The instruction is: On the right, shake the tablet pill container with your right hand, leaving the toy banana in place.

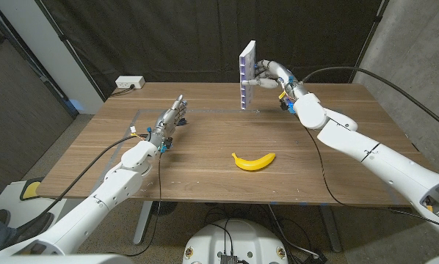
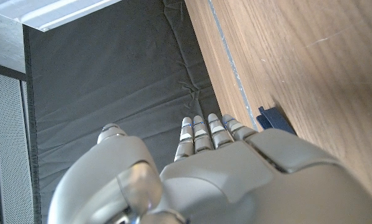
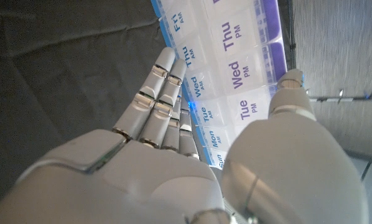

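Overhead, right robot hand (image 1: 267, 73) grips pill container (image 1: 247, 73) aloft, banana (image 1: 253, 161) below, wrist view reveals day labels.

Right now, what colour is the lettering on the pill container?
Purple, on clear-white lids of the pill container; it shows best in the right wrist view.

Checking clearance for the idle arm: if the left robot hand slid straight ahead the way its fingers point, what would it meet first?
Probably nothing on the table: the left robot hand points toward the table's far edge, then the dark curtain.
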Controlling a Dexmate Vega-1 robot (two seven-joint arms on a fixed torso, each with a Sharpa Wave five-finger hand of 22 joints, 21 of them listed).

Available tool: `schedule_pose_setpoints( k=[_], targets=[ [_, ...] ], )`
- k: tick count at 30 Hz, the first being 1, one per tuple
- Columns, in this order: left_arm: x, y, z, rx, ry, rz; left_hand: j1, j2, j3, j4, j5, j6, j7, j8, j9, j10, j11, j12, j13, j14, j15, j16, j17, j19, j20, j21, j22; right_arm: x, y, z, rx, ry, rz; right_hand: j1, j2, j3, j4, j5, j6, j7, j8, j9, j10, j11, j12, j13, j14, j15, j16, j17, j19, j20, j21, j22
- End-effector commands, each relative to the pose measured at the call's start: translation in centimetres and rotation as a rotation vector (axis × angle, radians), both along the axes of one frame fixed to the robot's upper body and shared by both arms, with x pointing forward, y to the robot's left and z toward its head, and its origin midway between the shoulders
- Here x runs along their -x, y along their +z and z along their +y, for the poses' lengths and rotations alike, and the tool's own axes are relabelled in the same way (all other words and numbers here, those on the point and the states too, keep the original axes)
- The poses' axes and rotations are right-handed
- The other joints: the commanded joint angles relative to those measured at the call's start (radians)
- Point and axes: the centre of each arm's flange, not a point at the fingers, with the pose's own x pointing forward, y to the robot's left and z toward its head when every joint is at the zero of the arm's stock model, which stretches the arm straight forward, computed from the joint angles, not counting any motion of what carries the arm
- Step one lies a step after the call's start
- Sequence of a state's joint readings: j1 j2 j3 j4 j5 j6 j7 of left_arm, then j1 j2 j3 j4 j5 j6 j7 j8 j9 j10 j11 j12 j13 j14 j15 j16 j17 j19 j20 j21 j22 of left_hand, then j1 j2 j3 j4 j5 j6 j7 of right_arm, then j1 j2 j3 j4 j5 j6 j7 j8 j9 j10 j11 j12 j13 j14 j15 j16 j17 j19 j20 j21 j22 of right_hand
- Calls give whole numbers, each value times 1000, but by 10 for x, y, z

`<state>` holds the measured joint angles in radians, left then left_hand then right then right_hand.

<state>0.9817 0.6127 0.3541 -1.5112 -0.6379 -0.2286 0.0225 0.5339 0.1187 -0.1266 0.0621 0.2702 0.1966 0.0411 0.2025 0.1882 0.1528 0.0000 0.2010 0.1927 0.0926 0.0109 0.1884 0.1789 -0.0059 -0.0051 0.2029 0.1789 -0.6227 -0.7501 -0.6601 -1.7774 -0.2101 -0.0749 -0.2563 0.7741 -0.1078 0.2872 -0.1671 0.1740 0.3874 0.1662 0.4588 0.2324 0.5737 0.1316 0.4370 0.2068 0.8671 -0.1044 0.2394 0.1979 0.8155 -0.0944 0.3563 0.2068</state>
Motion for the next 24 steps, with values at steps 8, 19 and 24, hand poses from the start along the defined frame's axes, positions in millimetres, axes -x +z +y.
schedule_pose_setpoints(
  k=[8, 19, 24],
  targets=[
    [-1, 1, 2, -9, -8, -4, -5, 0, -10, -1, -4, 1, -2, 0, 4, 0, 0, 4, 3, -2, 0, 1, 6, -8, 0, 0, 4, -6, -2, -59, -386, 159, 51, 134, 199, 87, 19, 3, 296, -282, 2, 7, 281, -256, 3, 27, 21, -122, 2, 7, 11, -114, 7, 5],
    [-1, 5, 0, -22, -11, 1, -4, 0, -11, -1, -4, 2, -1, 0, 4, -1, -1, 3, 3, -2, -1, 1, 6, -10, 0, -1, 4, -16, -36, -126, -960, 553, 164, 126, 197, 83, 24, 4, 289, -266, -5, 8, 278, -247, 0, 28, 28, -121, 2, 7, 17, -114, 10, 6],
    [-2, 7, -1, -31, -15, 1, -4, 0, -11, -1, -4, 1, -1, 0, 4, -2, 0, 3, 3, -3, 0, 1, 6, -10, -1, -1, 4, -23, -54, -147, -1158, 700, 174, 124, 197, 83, 24, 4, 290, -264, -6, 8, 280, -247, 0, 28, 28, -122, 1, 7, 17, -114, 11, 6]
  ],
)
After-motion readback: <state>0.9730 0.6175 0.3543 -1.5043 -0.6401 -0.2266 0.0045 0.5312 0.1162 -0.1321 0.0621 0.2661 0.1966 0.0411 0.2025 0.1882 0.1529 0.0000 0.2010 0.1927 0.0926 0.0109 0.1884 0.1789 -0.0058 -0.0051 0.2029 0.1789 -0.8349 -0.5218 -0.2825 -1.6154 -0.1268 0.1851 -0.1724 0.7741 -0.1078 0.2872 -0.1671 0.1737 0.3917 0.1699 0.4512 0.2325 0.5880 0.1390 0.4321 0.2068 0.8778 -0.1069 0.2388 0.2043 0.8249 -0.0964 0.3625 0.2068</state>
